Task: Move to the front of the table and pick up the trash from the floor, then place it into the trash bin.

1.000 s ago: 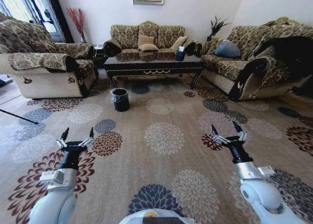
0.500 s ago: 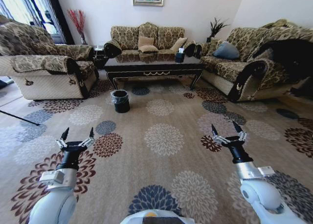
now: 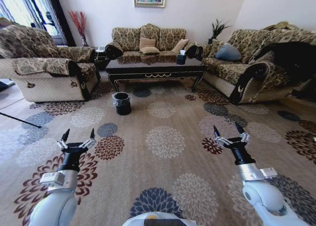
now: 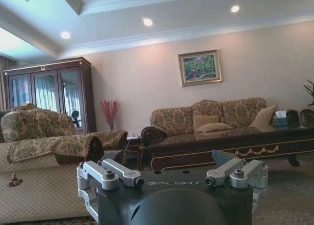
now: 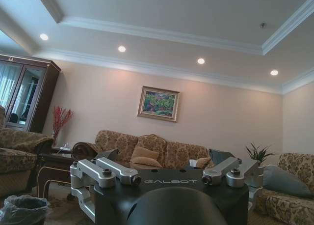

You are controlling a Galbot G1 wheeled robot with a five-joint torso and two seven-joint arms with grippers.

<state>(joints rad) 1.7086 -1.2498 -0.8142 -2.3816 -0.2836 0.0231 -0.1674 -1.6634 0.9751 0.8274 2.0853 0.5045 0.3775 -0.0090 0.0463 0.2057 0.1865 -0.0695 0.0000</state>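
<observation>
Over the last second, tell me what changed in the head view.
The whole view shifted, so the camera moved, not the furniture: the glossy dark brown coffee table and small black lined trash bin sit slightly lower in frame. Left gripper and right gripper stayed open and empty above the carpet.

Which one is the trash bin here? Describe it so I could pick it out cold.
Start at the long dark table before the far sofa. On the flowered carpet just in front of the table's left legs stands the trash bin. It is small, round and black, lined with a crinkled clear bag, the only freestanding thing on the open carpet.
</observation>
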